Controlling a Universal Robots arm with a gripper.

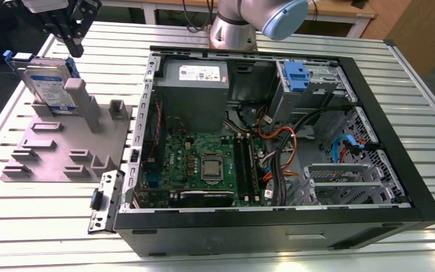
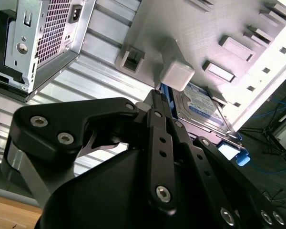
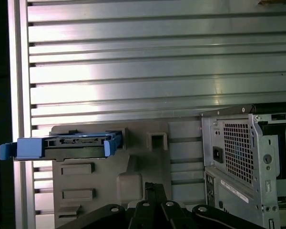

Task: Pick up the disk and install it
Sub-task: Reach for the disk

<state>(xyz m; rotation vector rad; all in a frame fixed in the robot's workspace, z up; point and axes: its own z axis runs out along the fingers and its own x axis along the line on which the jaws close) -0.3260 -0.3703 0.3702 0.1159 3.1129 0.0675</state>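
Standing on edge in a slot of the grey fixture plate (image 1: pixel 51 153), the disk (image 1: pixel 47 85) was untouched, with its label face out and blue carrier rails round its edges. The fixture plate lay on the slatted tabletop (image 1: pixel 36 221), on the exterior view's left of the open computer case (image 1: pixel 278 218). A tall grey post (image 1: pixel 88 107) stood just beside the disk.

The gripper (image 1: pixel 74 50) hung above the far end of the fixture plate, near the disk but apart from it. The jaws looked pressed together with nothing between them. In the first wrist view the disk (image 3: pixel 62 147) sat well off to one side of the gripper (image 3: pixel 155 187), so I'd say it wasn't lined up. In the second wrist view the disk (image 2: pixel 200 107) was beyond the gripper (image 2: pixel 158 95), with the post (image 2: pixel 177 74) close by.

The drive cage (image 1: pixel 297 76) with the blue latch was inside the computer case, well apart from the disk.

My read: this was the approach step of the pickup, with the install not started. A grasp from there would have called for the jaws spread wide, centred over the disk's top edge, and a straight descent clear of the post.
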